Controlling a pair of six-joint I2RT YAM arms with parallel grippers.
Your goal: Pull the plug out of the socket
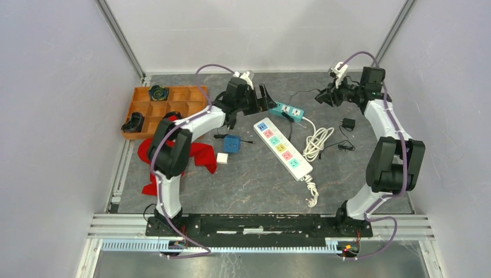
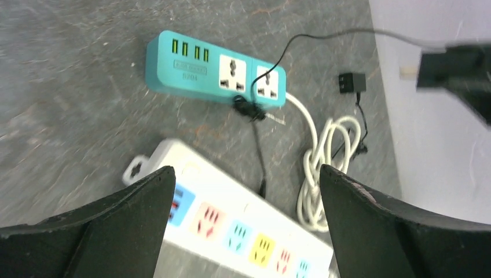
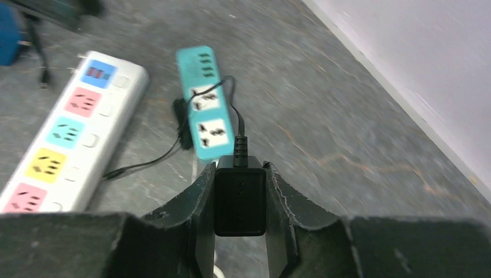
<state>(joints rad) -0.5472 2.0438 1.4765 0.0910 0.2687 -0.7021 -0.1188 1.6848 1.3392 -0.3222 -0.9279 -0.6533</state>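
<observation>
Right wrist cam gives me what top view can't: right gripper [image 3: 240,169] clamped on black plug [image 3: 239,200], plug out of teal socket strip [image 3: 204,101], both outlets bare. Left wrist cam: left gripper [image 2: 246,171] spread wide, holding nothing, over teal strip and white power strip [image 2: 231,231]. Top view: I can't make out plug between dark fingers; cord [image 3: 238,130] too thin to trace there.
</observation>
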